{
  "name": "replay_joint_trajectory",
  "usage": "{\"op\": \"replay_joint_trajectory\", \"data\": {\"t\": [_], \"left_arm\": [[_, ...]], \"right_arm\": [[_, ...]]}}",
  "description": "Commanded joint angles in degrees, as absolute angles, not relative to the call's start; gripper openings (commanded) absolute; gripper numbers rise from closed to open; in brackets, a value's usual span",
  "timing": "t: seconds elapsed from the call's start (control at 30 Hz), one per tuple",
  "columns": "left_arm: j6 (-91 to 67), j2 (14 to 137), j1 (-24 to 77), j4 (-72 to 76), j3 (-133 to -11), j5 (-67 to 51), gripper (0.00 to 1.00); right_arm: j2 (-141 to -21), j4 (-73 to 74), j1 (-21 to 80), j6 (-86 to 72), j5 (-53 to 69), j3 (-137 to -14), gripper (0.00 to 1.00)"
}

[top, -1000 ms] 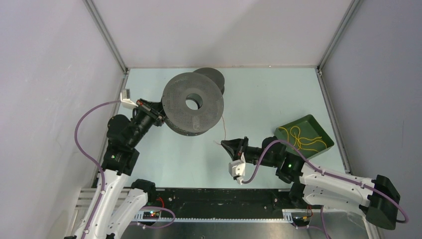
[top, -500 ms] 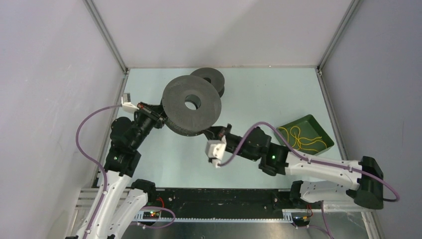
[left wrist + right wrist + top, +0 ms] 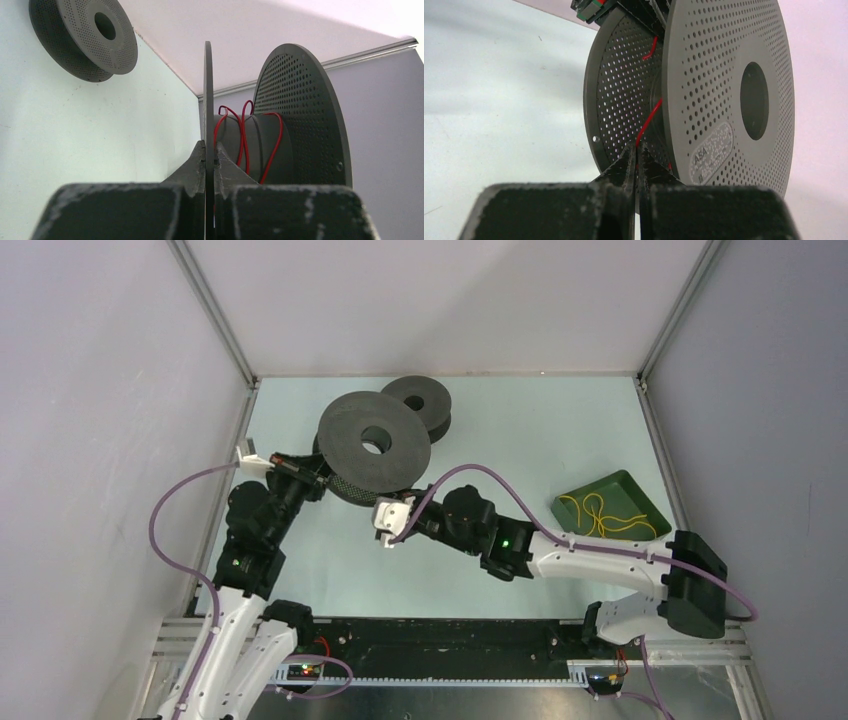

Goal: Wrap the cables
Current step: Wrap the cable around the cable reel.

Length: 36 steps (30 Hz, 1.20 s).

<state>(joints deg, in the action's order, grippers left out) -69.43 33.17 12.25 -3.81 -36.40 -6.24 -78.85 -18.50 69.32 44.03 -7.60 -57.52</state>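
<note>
A pale mint-green surface (image 3: 560,430) sits inside plain pale walls: a back wall (image 3: 440,300), a left wall (image 3: 90,440) and a right wall (image 3: 770,420). Silver metal posts (image 3: 212,315) rise at its far corners. A black rail (image 3: 450,635) runs along its near edge. The light is soft and even.

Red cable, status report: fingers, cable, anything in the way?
Left fingers shut on spool flange. Right fingers shut on red cable at spool gap. A few loose red turns on hub. Yellow cable in tray; nothing blocking.
</note>
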Motion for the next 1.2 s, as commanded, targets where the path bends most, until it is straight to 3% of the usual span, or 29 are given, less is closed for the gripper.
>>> {"op": "replay_joint_trajectory", "data": {"t": [0.0,1.17], "left_arm": [[-69.8,31.63,12.31,2.31,-37.52,-7.56,0.0],[-66.08,29.93,13.83,3.51,-33.54,-5.44,0.0]], "right_arm": [[-80.59,-23.78,69.79,42.24,-8.78,-61.51,0.0],[-104.92,-9.4,70.62,23.6,-31.17,-91.07,0.0]]}}
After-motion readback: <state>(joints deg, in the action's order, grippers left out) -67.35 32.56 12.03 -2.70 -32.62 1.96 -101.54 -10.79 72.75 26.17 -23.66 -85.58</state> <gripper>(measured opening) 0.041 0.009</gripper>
